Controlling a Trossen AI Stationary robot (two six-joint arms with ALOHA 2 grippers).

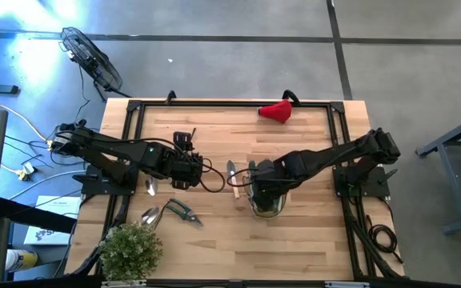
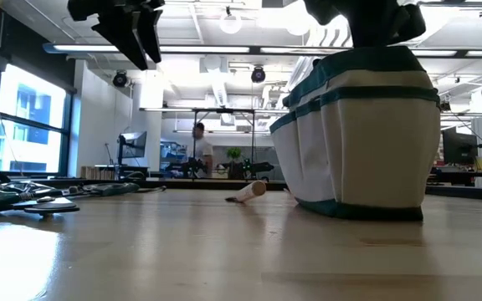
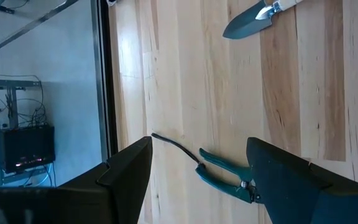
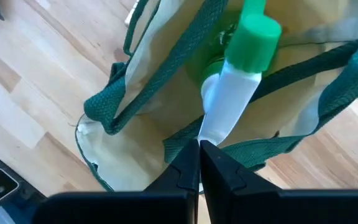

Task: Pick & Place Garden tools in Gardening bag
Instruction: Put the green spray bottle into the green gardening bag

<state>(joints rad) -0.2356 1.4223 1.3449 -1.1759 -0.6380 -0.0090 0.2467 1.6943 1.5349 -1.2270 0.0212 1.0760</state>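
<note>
- High view: the left tool hovers over the counter toward its left side, jaws spread wide and empty. The pruners lie near the front-left, beside two silver scoops and the potted plant. The right tool sits over the gardening bag at mid-counter; a trowel lies just left of the bag, long axis running front to back. A red piece rests by the back edge.
- Low view: the bag stands upright, the trowel's wooden handle beside it.
- Left wrist view: wide fingers frame the pruners; the trowel blade lies farther off. For a good pick, I'd turn the jaws across the pruners' handles and descend squarely.
- Right wrist view: the right tool's fingers are pressed together, gripping nothing visible; the green spray bottle leans inside the bag's mouth, cap uppermost.
</note>
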